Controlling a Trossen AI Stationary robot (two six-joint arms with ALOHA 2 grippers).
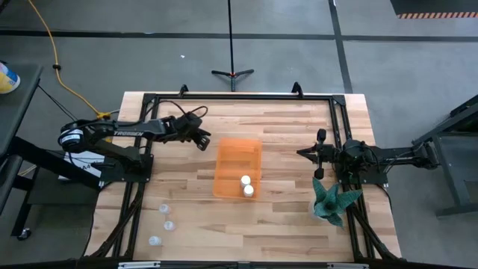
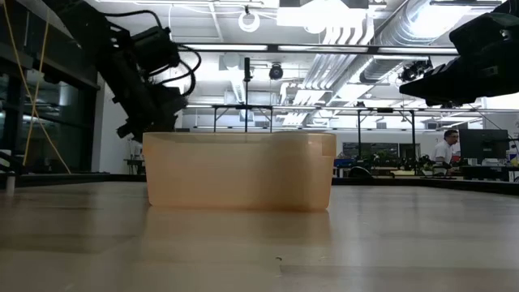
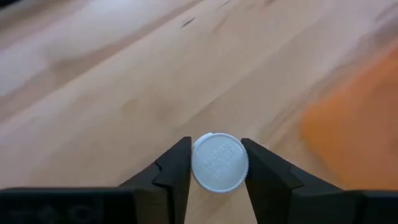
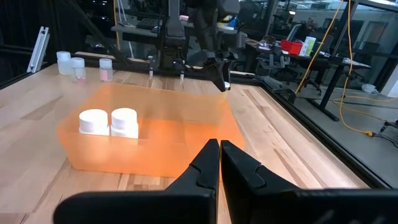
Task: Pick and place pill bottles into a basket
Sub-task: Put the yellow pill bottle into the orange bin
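Note:
My left gripper (image 1: 202,140) hangs above the table just left of the orange basket (image 1: 239,168), shut on a white-capped pill bottle (image 3: 219,162). Two more white-capped bottles (image 1: 247,185) stand inside the basket at its near right corner; they also show in the right wrist view (image 4: 109,122). Three pale bottles (image 1: 163,223) stand on the table at the near left. My right gripper (image 4: 219,149) is shut and empty, to the right of the basket (image 4: 149,137). My left gripper pinches the bottle's white cap by its round side (image 3: 194,163) between its two fingers. The fingers come from above, pointing down. The cap's top faces the wrist camera and hides the body. The bottle is lifted clear of the table.
A teal spiky plant (image 1: 332,200) stands on the table at the near right, close to my right arm. A dark metal frame (image 1: 239,96) runs along the table's edges. Bare wood lies between the basket and the three standing bottles.

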